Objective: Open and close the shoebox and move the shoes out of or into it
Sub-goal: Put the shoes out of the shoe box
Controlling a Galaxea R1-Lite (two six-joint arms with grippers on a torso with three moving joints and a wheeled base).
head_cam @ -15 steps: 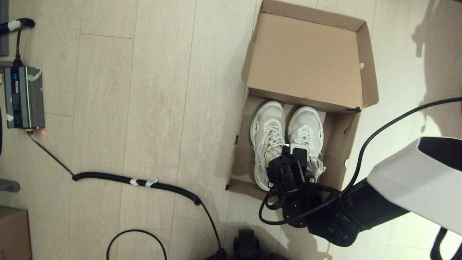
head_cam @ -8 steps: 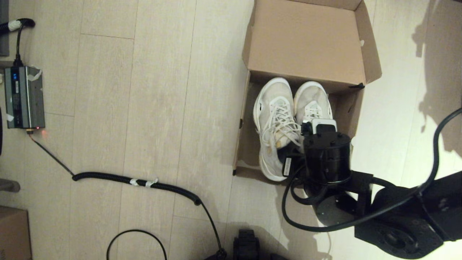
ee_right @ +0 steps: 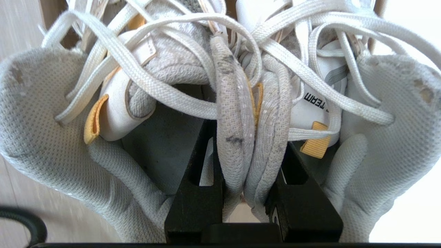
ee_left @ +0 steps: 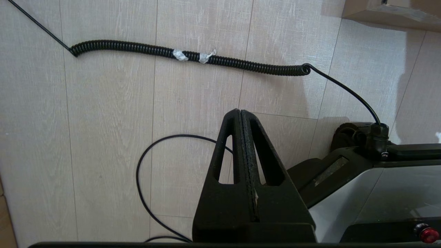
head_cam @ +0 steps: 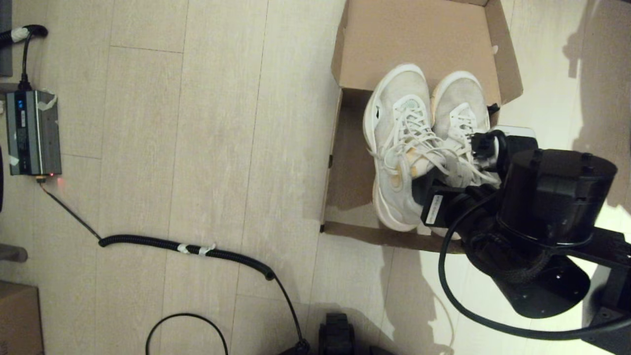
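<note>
Our right gripper [ee_right: 249, 193] pinches the shoes' [head_cam: 424, 143] touching inner collars, holding them above the open shoebox [head_cam: 345, 187]. Bare floor [head_cam: 197, 148] lies left of the shoebox, where our left gripper [ee_left: 245, 165] is parked, fingers pressed together.

Warm, dim lighting is coming from the right. Glare is washing out the floor [head_cam: 552, 296] at lower right. Soft shadows are falling leftward. Wrist views are staying sharp.

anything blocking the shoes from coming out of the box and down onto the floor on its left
Nothing visible does. The right gripper is shut on the shoes, pinching their inner collars together and holding them above the open shoebox. The floor left of the box is bare; the coiled cable lies nearer the robot.
</note>
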